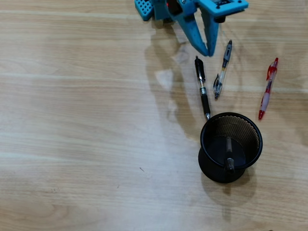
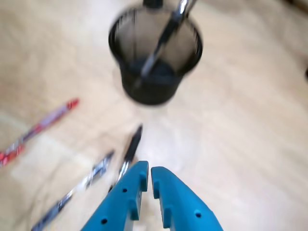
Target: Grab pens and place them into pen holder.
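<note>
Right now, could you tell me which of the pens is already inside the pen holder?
The dark pen leaning upright in the pen holder. The other three lie flat on the table: the black pen, the clear-barrelled one and the red-and-white one.

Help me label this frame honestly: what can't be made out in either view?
- Blue gripper: its base is cut off by the overhead view's top edge; the arm is unseen.
- Dark pen inside the round black wire-mesh pen holder: its lower end is blurred in the wrist view.
- Red and white pen: blurred in the wrist view and cut off by its left edge.
- Clear-barrelled pen: markings blurred in the wrist view.
</note>
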